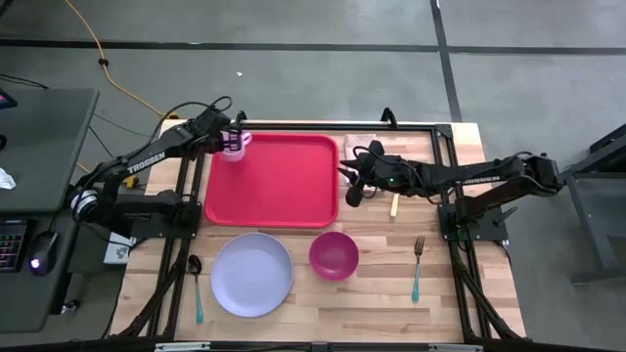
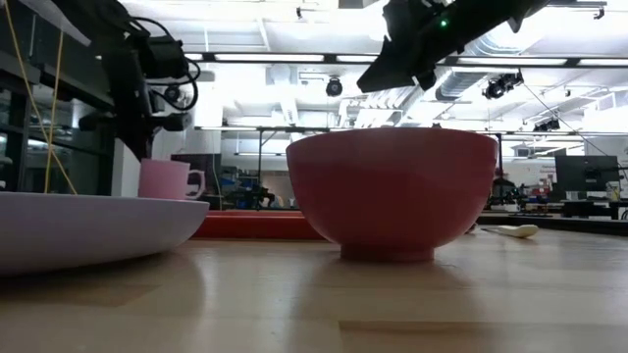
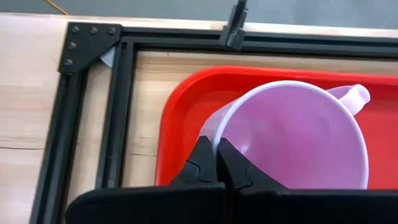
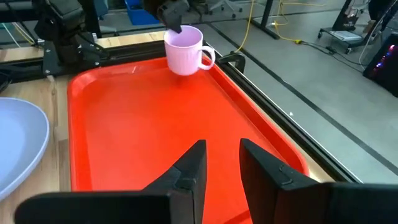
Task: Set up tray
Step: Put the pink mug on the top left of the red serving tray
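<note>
With my left jaws (image 3: 216,163) clenched on the rim of the pink mug (image 3: 292,137) at the far left corner of the red tray (image 1: 274,186) on the table (image 1: 391,284), I should seat it flat before letting go, my right jaws (image 4: 219,163) parted and empty over the tray's right edge.

**Readable text on the rig**

Only one word can be read: "TROSSEN", in white capital letters (running lengthwise along the link) on the left arm (image 1: 149,161) in the high view. The keyboard (image 1: 12,244) at the desk's edge shows keys, but their legends are too small to read. No other label, number or sign is legible in any view.
</note>
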Controlling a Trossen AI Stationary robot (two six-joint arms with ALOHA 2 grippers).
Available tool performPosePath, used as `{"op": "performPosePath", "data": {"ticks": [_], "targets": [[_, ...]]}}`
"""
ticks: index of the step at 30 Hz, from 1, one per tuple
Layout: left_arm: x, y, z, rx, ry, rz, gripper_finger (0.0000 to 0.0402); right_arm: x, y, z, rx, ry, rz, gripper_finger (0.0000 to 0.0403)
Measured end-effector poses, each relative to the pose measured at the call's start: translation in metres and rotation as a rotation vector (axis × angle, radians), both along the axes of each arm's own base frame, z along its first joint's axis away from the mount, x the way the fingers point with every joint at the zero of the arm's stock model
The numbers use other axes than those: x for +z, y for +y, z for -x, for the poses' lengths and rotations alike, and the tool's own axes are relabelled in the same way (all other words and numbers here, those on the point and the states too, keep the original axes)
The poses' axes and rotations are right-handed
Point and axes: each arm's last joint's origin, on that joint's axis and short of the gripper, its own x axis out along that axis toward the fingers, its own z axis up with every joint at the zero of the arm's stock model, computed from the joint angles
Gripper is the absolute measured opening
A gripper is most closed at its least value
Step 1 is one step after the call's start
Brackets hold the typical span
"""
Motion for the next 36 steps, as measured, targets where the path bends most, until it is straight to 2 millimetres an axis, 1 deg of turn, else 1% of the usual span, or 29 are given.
{"op": "performPosePath", "data": {"ticks": [11,17,22,28,36], "targets": [[0.002,0.003,0.0,0.063,-0.029,-0.043,0.0012,0.0,0.0,0.0,0.006,-0.01,-0.024,0.0073],[-0.002,0.011,0.014,0.171,-0.064,-0.017,0.0012,0.0,0.0,0.0,0.011,-0.011,-0.028,0.0073],[-0.007,0.016,0.023,0.198,-0.128,0.022,0.0012,0.0,0.0,0.0,0.005,-0.012,-0.027,0.0073],[-0.007,0.016,0.023,0.201,-0.124,0.02,0.0012,0.0,0.0,0.0,0.001,-0.011,-0.025,0.0073],[-0.011,0.02,0.022,0.258,-0.123,0.009,0.0012,0.0,0.0,0.0,0.001,-0.012,-0.026,0.0073]]}}
